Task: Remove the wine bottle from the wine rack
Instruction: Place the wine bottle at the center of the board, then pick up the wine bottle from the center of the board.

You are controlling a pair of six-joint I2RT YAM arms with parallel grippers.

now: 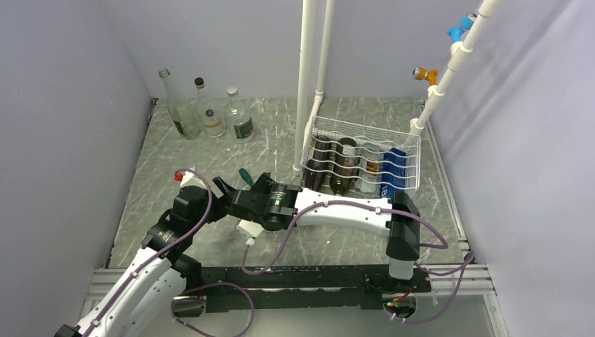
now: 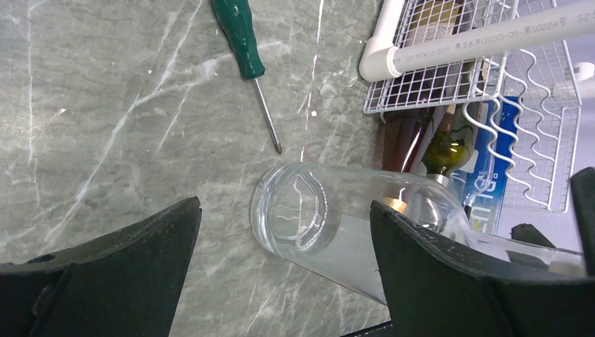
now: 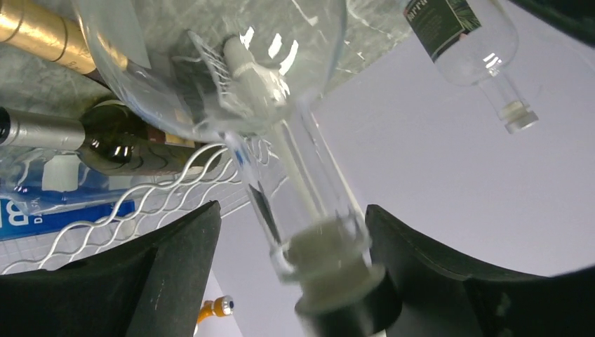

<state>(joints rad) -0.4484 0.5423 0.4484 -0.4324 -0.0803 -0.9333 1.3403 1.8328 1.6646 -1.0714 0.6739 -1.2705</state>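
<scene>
**Operator:** Since the clear wine bottle [image 2: 316,217] already appears to stand upright on the worktop [image 2: 105,105], off the wine rack [image 1: 365,165] and to its left, I judge the step in hand to be the release. The right fingers [image 3: 168,267] stand spread either side of the neck, pinching nothing. The left fingers [image 2: 140,260] are spread wide near the base, likewise empty.

**Inspector:** How do you mean to finish it cleanly?

**Operator:** I would draw the right arm straight back off the cap end and keep both fingers clear of the glass. An upright bottle will likely tip at a nudge.

**Inspector:** Do the views agree?

**Operator:** They complement each other. The overhead view hides the bottle beneath both arms, yet shows dark bottles [image 1: 344,165] remaining in the rack. The left wrist view shows the base and a green screwdriver [image 2: 242,38] lying just beyond it. Only the right wrist view shows the cap sitting close against one finger.
</scene>
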